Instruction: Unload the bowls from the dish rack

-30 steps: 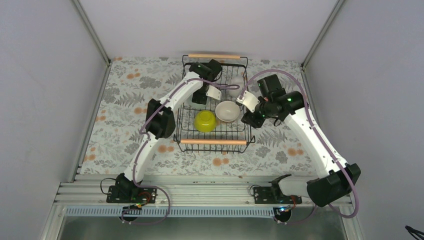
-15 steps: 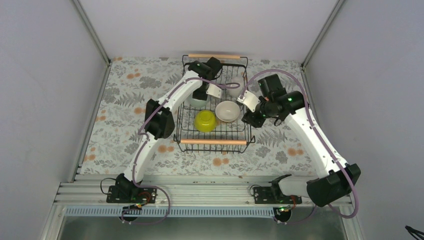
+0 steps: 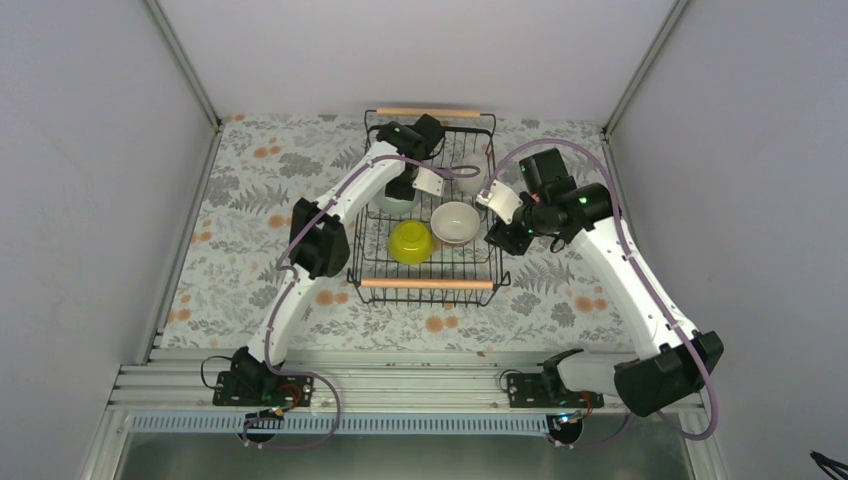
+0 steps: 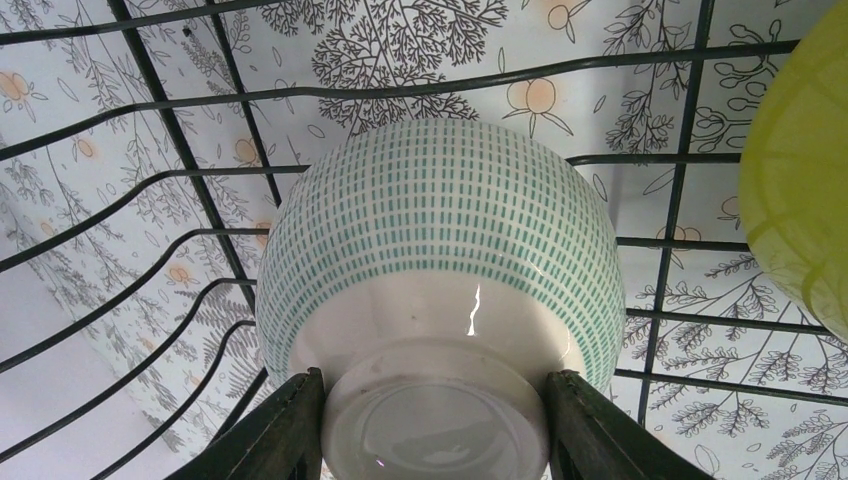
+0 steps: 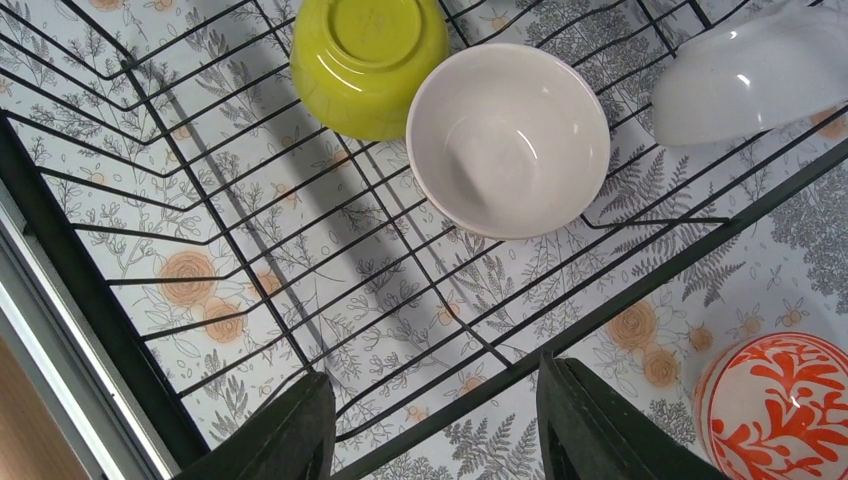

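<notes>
Left gripper [image 4: 435, 440] pinched the foot ring of a white bowl with teal dashes [image 4: 440, 250], one dark finger [image 4: 285, 435] pressed against each side of it at the bottom of the left wrist view. The bowl's base faced the camera, with black wires behind it. In the top view this bowl sat in the upper left part of the dish rack [image 3: 427, 284], which stood at the centre of the floral table cover [image 3: 250, 220]. Right gripper [image 5: 440, 420] hung with its fingers spread wide and nothing between them, over the rack's edge wire at the bottom of the right wrist view. Above it in that view a plain white bowl [image 5: 508, 140] sat upright inside the rack, just beside a yellow-green bowl [image 5: 368, 60] turned upside down. Another pale bowl [image 5: 750, 75] lay tilted at the upper right. Outside the rack, an orange-patterned bowl [image 5: 775, 405] rested on the table cover in the lower right corner.
</notes>
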Controlling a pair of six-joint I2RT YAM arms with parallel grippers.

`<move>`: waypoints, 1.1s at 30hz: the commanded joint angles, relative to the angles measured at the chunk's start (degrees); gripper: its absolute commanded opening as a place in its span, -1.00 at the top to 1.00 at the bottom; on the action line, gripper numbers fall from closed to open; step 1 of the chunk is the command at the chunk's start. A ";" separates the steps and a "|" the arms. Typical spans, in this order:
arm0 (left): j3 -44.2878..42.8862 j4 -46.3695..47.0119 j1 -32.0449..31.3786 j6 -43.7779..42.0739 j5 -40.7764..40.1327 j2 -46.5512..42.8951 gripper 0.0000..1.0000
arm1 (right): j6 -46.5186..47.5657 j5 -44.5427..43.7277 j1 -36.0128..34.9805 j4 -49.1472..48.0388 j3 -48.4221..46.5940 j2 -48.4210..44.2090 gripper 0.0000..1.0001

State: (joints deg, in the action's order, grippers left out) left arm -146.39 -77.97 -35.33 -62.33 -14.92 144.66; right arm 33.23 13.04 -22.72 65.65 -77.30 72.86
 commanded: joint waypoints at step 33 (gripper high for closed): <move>-3.70 4.95 -0.26 7.39 -2.32 -5.91 0.23 | -3.31 22.06 10.72 -8.78 -3.29 1.85 -0.35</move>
State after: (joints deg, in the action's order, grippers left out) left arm -148.38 -75.13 -35.51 -56.53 -17.89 143.46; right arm 30.06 28.77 -13.26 57.74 -79.20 72.64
